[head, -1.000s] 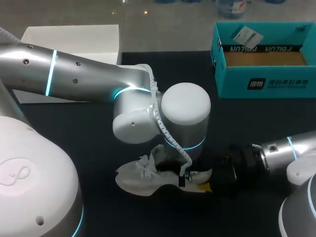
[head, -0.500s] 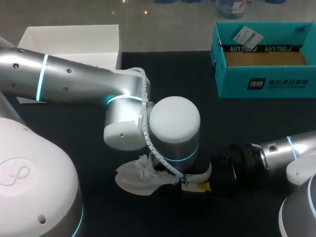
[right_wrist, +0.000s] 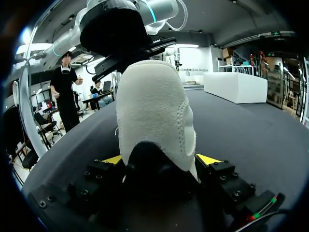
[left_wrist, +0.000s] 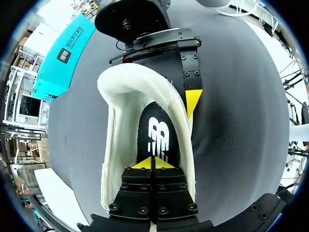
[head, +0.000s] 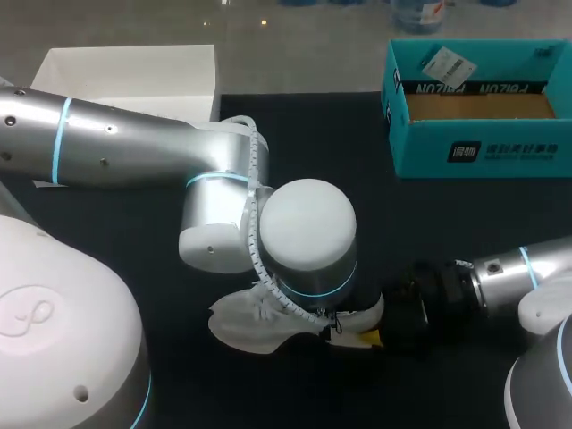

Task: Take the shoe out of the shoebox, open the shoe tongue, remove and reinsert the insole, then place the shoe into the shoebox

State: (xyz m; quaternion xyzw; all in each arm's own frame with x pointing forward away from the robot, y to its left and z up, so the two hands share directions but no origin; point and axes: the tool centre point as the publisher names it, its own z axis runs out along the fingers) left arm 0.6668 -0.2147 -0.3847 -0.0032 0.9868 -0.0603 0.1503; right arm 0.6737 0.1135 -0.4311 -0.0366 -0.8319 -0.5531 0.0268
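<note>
At the far left of the desk [head: 429, 214] an open white box [head: 125, 71] is seen. The left hand [left_wrist: 153, 164] is lowered into the mouth of the white shoe [head: 241, 326], which lies on the desk just below the middle. Its tips are pressed together on the black insole [left_wrist: 159, 130]; whether a fold is pinched cannot be told. The heel is clamped from both sides by the right hand [right_wrist: 160, 160]. At the far right the teal shoebox [head: 483, 147] stands empty, well apart from the shoe.

The shoe is judged light, with a soft upper that would cave under pressure, so the stiffer heel is the better hold. The insole is likely thin and floppy and is best pinched at its heel edge.
</note>
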